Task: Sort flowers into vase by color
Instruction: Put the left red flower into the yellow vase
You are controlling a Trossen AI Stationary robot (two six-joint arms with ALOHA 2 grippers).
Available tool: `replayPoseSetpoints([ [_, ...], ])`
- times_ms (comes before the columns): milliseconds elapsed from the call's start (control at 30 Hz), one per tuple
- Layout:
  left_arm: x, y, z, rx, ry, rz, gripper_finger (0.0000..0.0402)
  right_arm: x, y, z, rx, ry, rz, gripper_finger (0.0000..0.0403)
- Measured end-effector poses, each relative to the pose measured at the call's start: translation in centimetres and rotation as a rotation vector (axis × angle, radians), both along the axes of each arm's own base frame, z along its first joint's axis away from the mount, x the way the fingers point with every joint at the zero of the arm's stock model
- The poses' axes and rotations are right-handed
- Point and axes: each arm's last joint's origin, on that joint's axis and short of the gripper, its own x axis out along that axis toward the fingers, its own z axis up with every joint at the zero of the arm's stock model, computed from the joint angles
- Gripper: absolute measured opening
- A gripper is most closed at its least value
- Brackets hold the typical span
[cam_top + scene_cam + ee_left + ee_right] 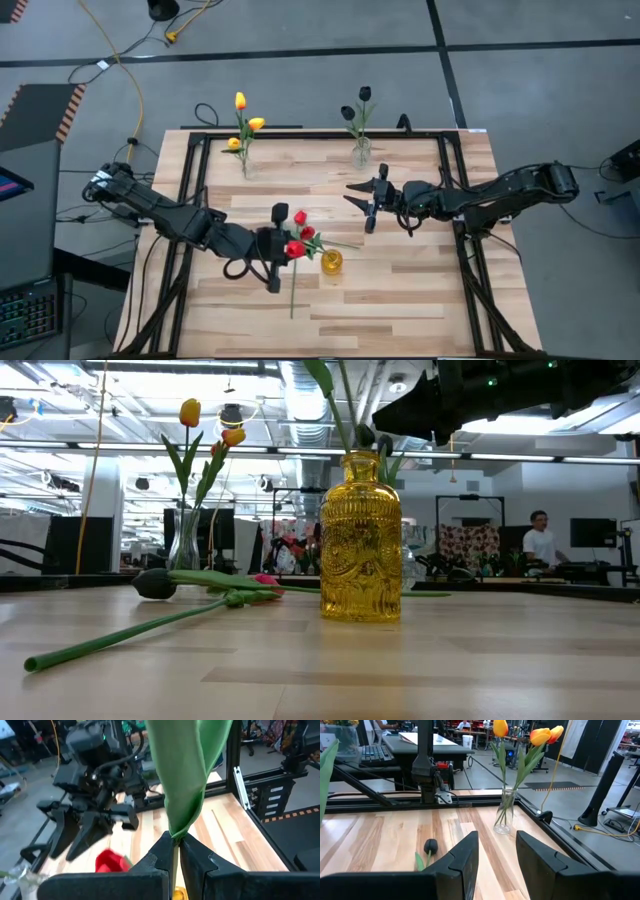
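Note:
A yellow glass vase [331,262] stands mid-table and also shows in the low view [360,540], with green stems and leaves sticking out of its mouth. Red tulip heads [301,232] cluster just left of it. My left gripper [287,247] is beside them, shut on a green tulip leaf [185,775]. A black tulip [153,582] lies on the table and also shows in the right wrist view [430,845]. Another tulip's green stem [292,290] also lies there. My right gripper [350,196] hangs open and empty right of centre. My left gripper pinches the narrow lower end of the green leaf [176,835] between its two fingertips. The fingers come from the table's left side. The broad leaf stands out beyond the fingertips, clear of the table. Which head belongs to the held stem I cannot tell.
A clear vase with yellow-orange tulips [245,150] stands at the far left and also shows in the right wrist view [505,815]. A clear vase with black tulips [360,145] stands at the far centre. A black metal frame [455,200] edges the table. People show in the room beyond.

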Motion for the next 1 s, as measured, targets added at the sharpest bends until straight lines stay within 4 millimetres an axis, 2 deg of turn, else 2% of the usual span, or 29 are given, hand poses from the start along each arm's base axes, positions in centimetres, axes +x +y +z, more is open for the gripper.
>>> replayPoseSetpoints([
  [400,0.4,0.2,-1.0,-0.032,0.059,0.033,0.0009,0.0,0.0,0.0,0.0,0.0,0.0,0.0157],
  [1000,4.0,0.9,-5.2,-0.045,0.178,0.121,0.0013,0.0,0.0,-0.1,-0.001,0.015,0.0,0.0157],
])
